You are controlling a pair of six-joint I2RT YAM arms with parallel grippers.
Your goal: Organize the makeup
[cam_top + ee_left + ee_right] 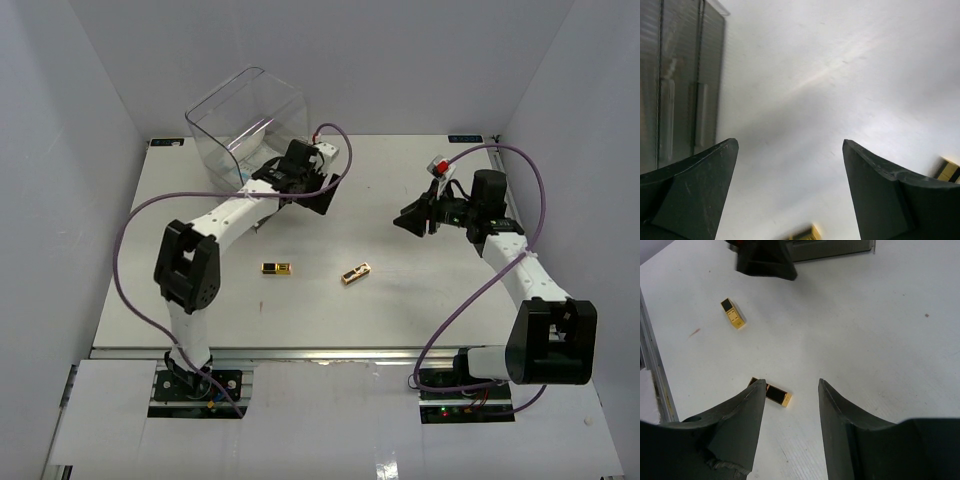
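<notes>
Two small gold-black makeup cases lie on the white table, one at the centre left (277,268) and one tilted beside it (355,272). My left gripper (324,196) hangs open by the clear acrylic box (245,125). Its fingers (867,175) stand wide apart over bare table, and a gold case (807,233) peeks in at the bottom edge. My right gripper (407,220) is open and holds nothing. In its own view the gripper (790,382) points toward the nearer case (775,394), which its left finger (747,407) partly covers. The farther case (733,313) lies beyond.
The acrylic box (680,90) stands at the back left of the table, close to the left gripper. The left arm's gripper (765,260) shows at the top of the right wrist view. White walls enclose the table, and purple cables loop from both arms.
</notes>
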